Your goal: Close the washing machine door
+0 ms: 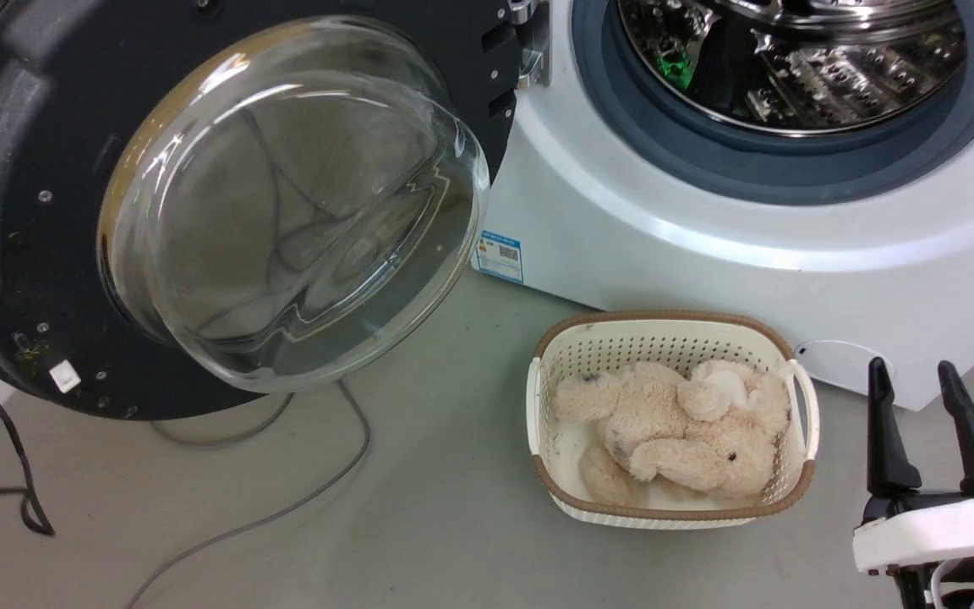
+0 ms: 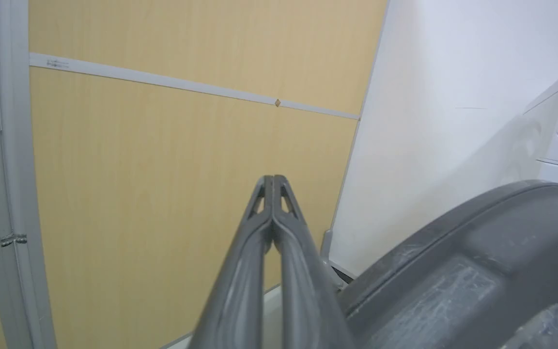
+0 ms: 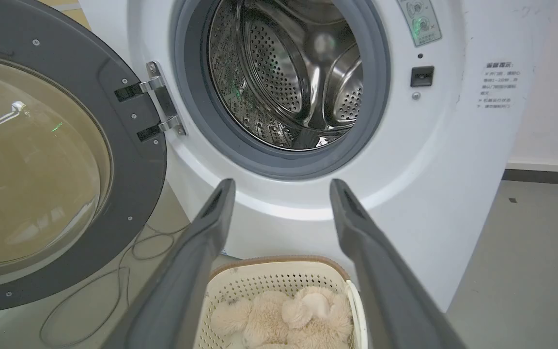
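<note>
The washing machine door [image 1: 292, 211] stands swung wide open to the left, its inner side and clear glass bowl facing me, and it hangs on a metal hinge [image 3: 160, 104]. The white washing machine [image 1: 707, 254] shows its steel drum [image 3: 288, 82] uncovered. My left gripper [image 2: 272, 180] is shut on nothing, pointing at a wood-panel wall, with the door's dark rim [image 2: 477, 271] just to its right. My right gripper [image 1: 914, 368] hangs open and empty at the lower right, aimed at the machine's front [image 3: 429, 169] below the drum, above the basket.
A cream plastic basket [image 1: 542, 406] holding a beige plush toy [image 1: 681, 431] sits on the grey floor before the machine. Cables [image 1: 343, 474] trail under the door. A wood-panel wall [image 2: 162, 169] and a white wall [image 2: 429, 121] stand behind the door.
</note>
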{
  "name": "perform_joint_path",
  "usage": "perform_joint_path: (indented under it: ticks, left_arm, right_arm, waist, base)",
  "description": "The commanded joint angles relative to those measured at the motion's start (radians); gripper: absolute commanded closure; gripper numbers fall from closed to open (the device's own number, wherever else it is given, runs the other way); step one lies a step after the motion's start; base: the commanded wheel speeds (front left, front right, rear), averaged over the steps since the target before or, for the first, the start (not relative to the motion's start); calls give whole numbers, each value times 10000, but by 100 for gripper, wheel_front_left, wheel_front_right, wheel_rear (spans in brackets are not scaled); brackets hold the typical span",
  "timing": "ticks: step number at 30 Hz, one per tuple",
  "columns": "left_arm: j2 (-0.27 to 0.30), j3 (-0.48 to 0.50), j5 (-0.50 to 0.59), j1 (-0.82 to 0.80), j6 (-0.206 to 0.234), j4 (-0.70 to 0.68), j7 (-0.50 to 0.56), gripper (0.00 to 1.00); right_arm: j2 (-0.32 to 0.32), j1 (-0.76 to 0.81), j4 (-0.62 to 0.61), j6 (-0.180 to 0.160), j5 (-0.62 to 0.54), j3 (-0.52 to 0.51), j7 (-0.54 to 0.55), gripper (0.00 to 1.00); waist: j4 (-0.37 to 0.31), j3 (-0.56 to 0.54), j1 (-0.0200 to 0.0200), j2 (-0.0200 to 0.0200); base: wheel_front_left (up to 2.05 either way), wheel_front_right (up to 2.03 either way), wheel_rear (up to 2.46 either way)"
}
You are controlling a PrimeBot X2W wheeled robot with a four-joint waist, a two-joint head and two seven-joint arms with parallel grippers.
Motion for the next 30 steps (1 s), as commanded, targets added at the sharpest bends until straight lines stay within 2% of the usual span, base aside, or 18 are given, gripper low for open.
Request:
perform_joint_path:
  ticks: [1, 12, 14, 16, 17, 19, 30]
  left_arm:
    - [214, 118, -200, -414, 23, 323, 179, 100]
    - [1203, -135, -1673, -2003, -264, 2308, 3428, 100]
    - [1252, -166, -1832, -2100, -289, 2400, 3743, 100]
    - [1336, -243, -2184, -2274, -337, 2547, 4445, 100]
    - [1470, -317, -2491, -2367, -375, 2602, 5134, 100]
    - [1652, -362, -2716, -2382, -407, 2587, 5693, 100]
    - [2217, -511, -3933, -2209, -536, 2430, 7979, 100]
  right_arm:
    - [-5, -197, 54, 5, 111, -80, -114, 0]
    - [-5, -415, 88, 6, 332, -336, -343, 0]
    - [-5, -436, 87, 6, 353, -359, -364, 0]
    - [-5, -475, 89, 6, 398, -379, -406, 0]
    - [-5, -532, 87, 6, 430, -380, -447, 0]
    - [-5, -610, 81, 6, 463, -398, -489, 0]
    - [-6, -894, 135, 7, 653, -504, -697, 0]
  waist:
    - [58, 94, 0, 0]
    - [227, 487, 0, 0]
    - [243, 519, 0, 0]
    - [266, 589, 0, 0]
    - [270, 695, 0, 0]
    - [269, 808, 0, 0]
    - [331, 1234, 0, 0]
  base:
    - [0, 0, 0]
    - [0, 0, 0]
    - [0, 0, 0]
    - [0, 0, 0]
    - [0, 0, 0]
    - [0, 0, 0]
    - [0, 0, 0]
